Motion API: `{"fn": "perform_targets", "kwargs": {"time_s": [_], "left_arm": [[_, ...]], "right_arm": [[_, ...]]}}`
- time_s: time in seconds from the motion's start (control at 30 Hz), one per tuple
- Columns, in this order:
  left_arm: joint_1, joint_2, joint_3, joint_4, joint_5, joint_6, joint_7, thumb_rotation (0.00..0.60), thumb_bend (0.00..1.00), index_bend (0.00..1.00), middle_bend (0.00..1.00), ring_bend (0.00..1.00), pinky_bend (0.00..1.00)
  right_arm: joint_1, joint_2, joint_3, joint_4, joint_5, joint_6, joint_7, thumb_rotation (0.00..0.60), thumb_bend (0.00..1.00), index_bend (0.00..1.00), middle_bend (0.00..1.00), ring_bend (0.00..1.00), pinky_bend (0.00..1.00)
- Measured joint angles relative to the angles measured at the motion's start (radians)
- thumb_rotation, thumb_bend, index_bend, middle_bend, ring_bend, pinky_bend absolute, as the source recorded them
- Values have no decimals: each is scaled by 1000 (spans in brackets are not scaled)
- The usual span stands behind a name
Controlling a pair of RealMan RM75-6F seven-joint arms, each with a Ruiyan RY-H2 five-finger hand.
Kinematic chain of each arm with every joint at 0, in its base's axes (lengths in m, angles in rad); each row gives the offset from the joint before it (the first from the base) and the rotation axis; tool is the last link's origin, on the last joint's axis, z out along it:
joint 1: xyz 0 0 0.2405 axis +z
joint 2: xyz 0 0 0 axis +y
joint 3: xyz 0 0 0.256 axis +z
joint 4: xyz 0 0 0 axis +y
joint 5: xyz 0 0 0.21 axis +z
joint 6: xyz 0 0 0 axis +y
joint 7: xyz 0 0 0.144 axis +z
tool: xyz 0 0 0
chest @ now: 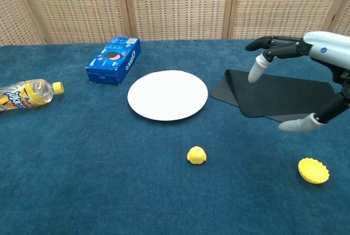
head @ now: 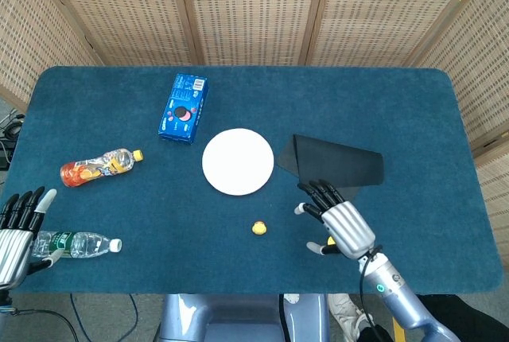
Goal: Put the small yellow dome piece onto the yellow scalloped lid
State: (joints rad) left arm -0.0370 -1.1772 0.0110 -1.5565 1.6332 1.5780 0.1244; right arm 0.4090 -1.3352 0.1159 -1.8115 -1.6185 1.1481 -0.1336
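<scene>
The small yellow dome piece (head: 258, 228) (chest: 196, 156) sits on the blue cloth just in front of the white plate. The yellow scalloped lid (chest: 313, 170) lies to its right near the front edge; in the head view my right hand covers it. My right hand (head: 339, 220) (chest: 298, 54) hovers above the lid with fingers spread and nothing in it, well right of the dome. My left hand (head: 17, 227) rests open at the table's front left corner, beside a clear water bottle (head: 79, 243).
A white plate (head: 238, 161) lies mid-table, a folded black mat (head: 334, 162) to its right. A blue cookie box (head: 182, 108) sits behind the plate, and an orange drink bottle (head: 98, 167) lies at the left. Wicker screens stand behind the table.
</scene>
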Motion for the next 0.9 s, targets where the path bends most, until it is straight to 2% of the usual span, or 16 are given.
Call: {"fn": "perform_targets", "kwargs": {"time_s": [0.2,0.53,0.7,0.9], "left_arm": [[-1,0,9,-4,19,2,-1,600,109,0,0,0,0],[-3,8,11,-3,20,3,-35,600,108,0,0,0,0],[-5,11,13,-2,21,-2,-50,600,108,0,0,0,0],[-8,12,15,3,21,-8,-65,600,109,0,0,0,0]], "right_arm": [[48,-45,26,-36,89,-66,-137,600,118,359,73,0,0],[134,-185,75,-55,317,-116,-370,600,176,359,74,0,0],[170,-234,88,-38,402,-125,-429,600,216,359,73,0,0],[209,-286,91,-3,483,-132,-485,600,219,360,74,0,0]]}}
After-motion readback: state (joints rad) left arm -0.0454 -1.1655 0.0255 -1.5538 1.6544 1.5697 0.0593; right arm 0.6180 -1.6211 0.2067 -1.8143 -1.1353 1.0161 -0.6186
